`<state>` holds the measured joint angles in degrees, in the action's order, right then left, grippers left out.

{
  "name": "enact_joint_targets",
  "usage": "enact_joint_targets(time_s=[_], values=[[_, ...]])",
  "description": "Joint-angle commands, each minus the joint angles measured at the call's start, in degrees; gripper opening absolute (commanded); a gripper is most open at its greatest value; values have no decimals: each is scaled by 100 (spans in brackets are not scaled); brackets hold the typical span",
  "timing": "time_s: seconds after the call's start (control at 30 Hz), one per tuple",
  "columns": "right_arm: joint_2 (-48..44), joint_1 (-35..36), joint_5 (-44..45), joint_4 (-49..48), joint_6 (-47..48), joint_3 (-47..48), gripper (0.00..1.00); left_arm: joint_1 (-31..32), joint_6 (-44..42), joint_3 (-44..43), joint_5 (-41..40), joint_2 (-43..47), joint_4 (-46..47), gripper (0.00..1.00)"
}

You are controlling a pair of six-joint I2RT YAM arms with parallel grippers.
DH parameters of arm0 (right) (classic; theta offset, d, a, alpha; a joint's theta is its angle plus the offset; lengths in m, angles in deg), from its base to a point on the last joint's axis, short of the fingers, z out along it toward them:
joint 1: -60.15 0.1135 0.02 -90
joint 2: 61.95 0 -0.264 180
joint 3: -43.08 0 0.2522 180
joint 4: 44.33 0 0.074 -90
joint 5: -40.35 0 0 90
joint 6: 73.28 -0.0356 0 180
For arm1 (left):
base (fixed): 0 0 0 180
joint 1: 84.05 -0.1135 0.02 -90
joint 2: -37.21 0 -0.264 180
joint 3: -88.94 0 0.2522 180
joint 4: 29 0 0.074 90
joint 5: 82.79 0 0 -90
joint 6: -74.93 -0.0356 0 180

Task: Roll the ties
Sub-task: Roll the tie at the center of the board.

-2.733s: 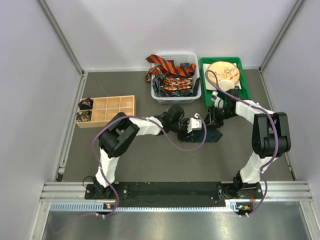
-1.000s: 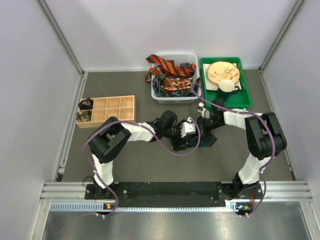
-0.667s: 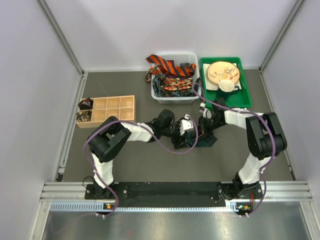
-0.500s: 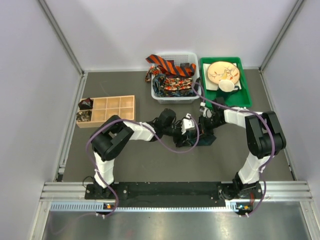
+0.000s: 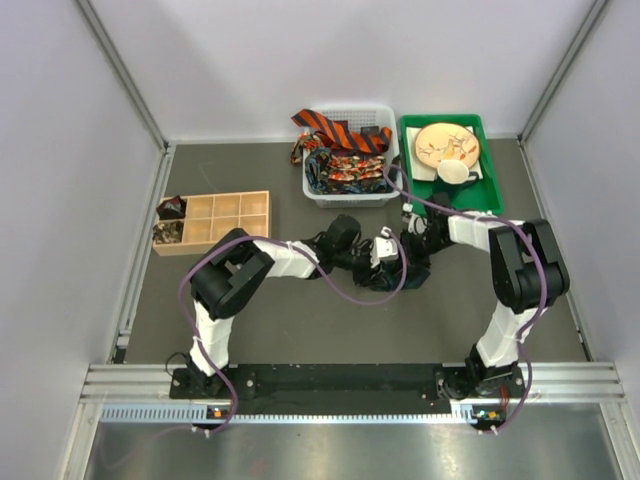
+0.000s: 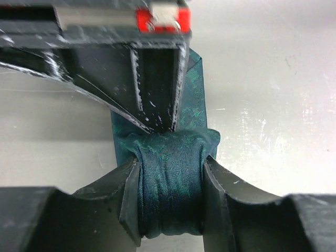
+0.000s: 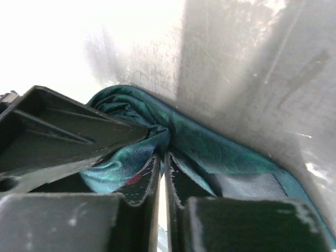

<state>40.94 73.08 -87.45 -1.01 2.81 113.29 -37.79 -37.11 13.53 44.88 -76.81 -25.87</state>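
Teal tie [image 6: 169,202], wound into a fat roll, sits on the table [image 5: 300,320] a little toward 3 o'clock from its middle. From overhead you can hardly see it, because both arms crowd over it. The left gripper [image 6: 170,169] pinches the roll from both sides, its fingers pressing dents into the cloth. The right gripper [image 6: 157,125] comes in from 3 o'clock with its fingers pressed together and their tips buried in the top of the roll. Whether any cloth is caught between them I cannot tell. A flat stretch of tie runs off toward 3 o'clock and disappears behind that gripper. The other ties [image 5: 345,150] lie heaped in a white basket [image 5: 352,198] at the table's 12 o'clock, tangled beyond counting.
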Motion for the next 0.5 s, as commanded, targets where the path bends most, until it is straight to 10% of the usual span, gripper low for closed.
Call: enact_joint_targets(time_s=[0.0, 0.23, 0.47], values=[[-199, -299, -516, 146, 108, 341, 15, 76, -581, -32, -820, -59, -1143, 21], [-445, -528, -1292, 297, -84, 122, 40, 287, -705, 65, -1508, -86, -1372, 19], [108, -511, -326, 452, 186, 305, 10, 313, -529, 126, -1684, -121, -1074, 14]])
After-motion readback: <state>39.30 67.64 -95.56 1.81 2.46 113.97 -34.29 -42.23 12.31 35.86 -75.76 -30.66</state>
